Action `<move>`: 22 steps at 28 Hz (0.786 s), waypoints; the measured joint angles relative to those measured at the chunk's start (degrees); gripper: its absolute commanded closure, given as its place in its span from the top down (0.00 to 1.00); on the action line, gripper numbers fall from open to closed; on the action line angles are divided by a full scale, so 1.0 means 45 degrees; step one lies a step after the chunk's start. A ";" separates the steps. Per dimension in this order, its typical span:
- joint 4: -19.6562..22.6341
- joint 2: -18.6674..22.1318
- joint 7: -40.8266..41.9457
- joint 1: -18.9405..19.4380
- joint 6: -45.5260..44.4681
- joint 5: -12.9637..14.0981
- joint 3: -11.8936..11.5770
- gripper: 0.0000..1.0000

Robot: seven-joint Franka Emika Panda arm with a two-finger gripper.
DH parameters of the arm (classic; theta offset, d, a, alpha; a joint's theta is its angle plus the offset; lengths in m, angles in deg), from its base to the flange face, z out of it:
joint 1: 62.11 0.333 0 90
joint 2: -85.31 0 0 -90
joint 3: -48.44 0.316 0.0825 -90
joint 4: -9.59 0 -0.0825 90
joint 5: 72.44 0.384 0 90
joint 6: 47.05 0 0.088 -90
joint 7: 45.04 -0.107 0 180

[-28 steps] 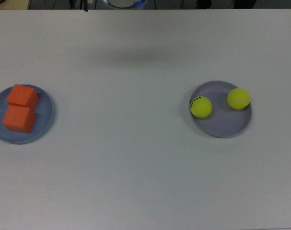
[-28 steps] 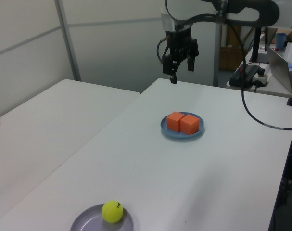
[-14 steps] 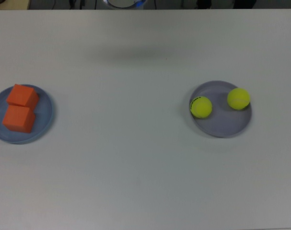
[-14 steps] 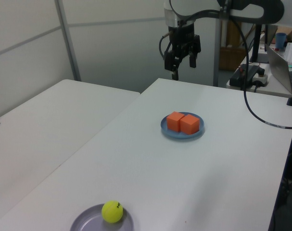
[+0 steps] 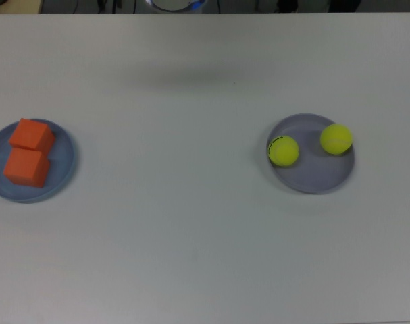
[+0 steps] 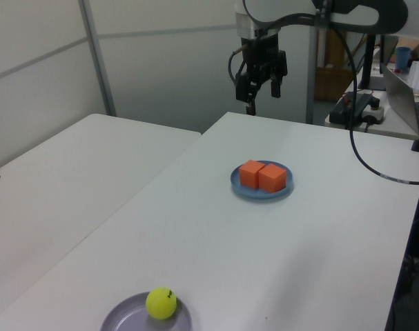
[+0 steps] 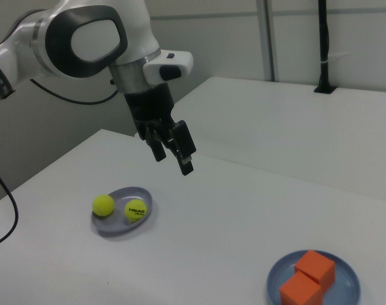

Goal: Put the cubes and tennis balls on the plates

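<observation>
So the claw is up in the air above the desk with nothing in it, fingers spread apart and pointing down. In the left view it hangs over the far end of the desk, well apart from both plates; the top view doesn't catch it at all.

Closest to it in the left view is the light blue plate, sitting about mid-desk. Both orange cubes are on it, pressed side by side and touching. In the top view that plate is at the top view's left edge, with the cubes stacked one behind the other in picture terms, and they fill most of the plate.

The lavender-grey plate is well apart from it, over on the top view's right. Both tennis balls are on it: the one with black HEAD lettering rests near the plate's left rim, and the plain one is near the upper right rim, a small gap between them. The right view shows the HEAD print clearly with the plain ball just beside it on the right view's left.
</observation>
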 measured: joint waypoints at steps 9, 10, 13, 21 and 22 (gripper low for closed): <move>0.0000 0.0004 0.0018 0.0000 -0.0096 0.0057 0.0005 1.00; 0.0000 0.0005 0.0020 0.0000 -0.0118 0.0058 0.0007 1.00; 0.0000 0.0005 0.0020 0.0000 -0.0129 0.0058 0.0007 1.00; 0.0009 0.0005 0.0271 -0.0037 -0.0134 0.0058 -0.0030 1.00; 0.0011 0.0005 0.0301 -0.0064 -0.0134 0.0058 -0.0034 1.00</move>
